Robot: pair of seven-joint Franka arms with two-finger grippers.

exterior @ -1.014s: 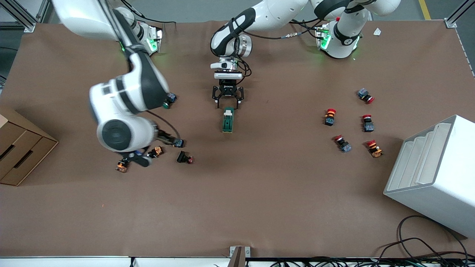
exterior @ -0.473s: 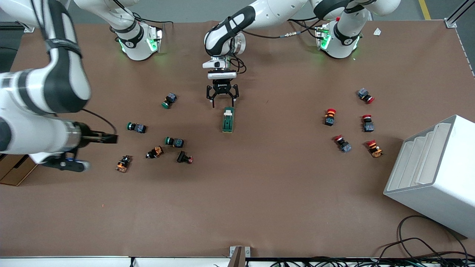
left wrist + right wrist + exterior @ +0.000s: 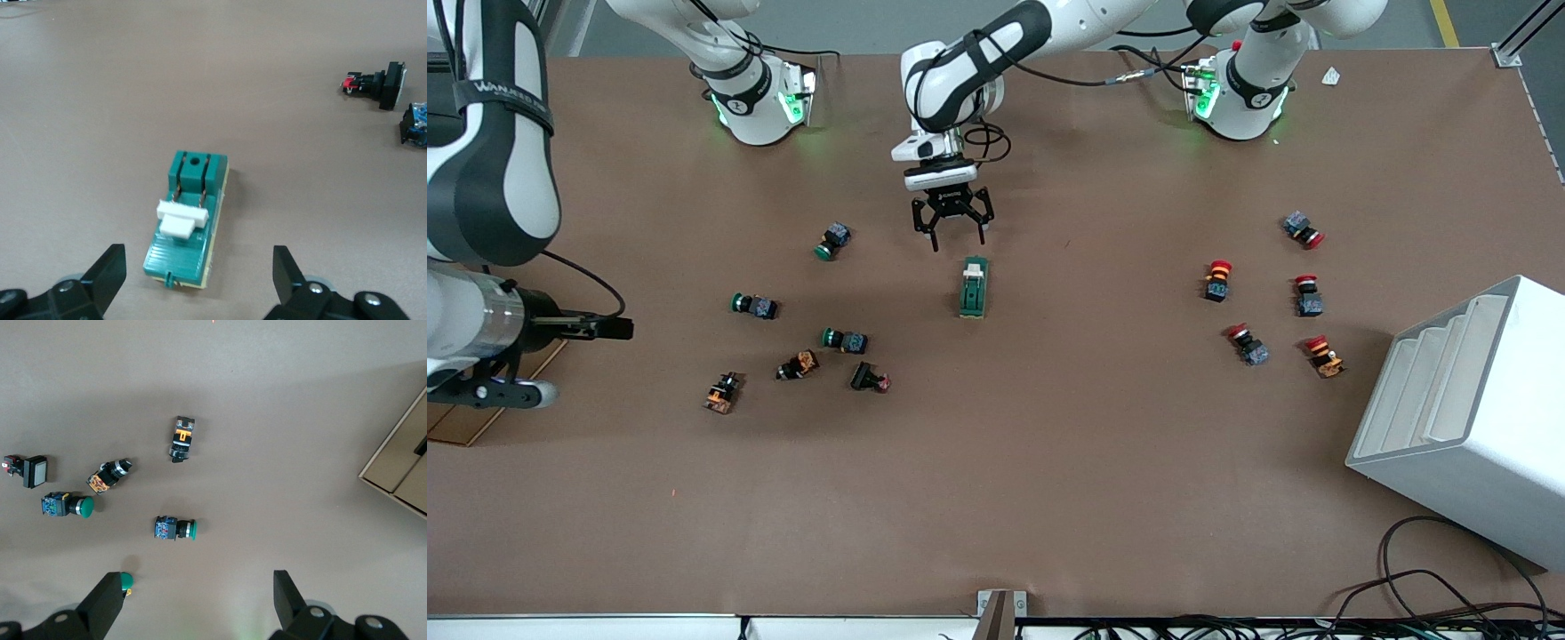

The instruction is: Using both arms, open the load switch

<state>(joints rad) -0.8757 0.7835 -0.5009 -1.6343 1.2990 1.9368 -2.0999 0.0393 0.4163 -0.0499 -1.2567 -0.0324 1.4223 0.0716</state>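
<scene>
The load switch (image 3: 973,287), a dark green block with a white toggle piece (image 3: 181,219), lies flat near the table's middle. My left gripper (image 3: 958,238) hovers open just off the switch's end that is farther from the front camera. In the left wrist view the switch (image 3: 189,220) lies ahead of the spread fingers (image 3: 107,273), not between them. My right gripper (image 3: 615,329) hangs open and high over the table near the right arm's end. It looks down on several push buttons (image 3: 175,528), and nothing is between its fingers (image 3: 287,600).
Green and orange push buttons (image 3: 800,342) lie scattered toward the right arm's end, and red ones (image 3: 1263,298) toward the left arm's end. A white stepped rack (image 3: 1467,418) stands at the left arm's end, a cardboard box (image 3: 400,467) at the right arm's. Cables (image 3: 1432,587) trail at the front edge.
The right arm swung off the push-button cluster toward its end of the table, uncovering the buttons. The left gripper drew back a little from the switch toward the bases, still open.
</scene>
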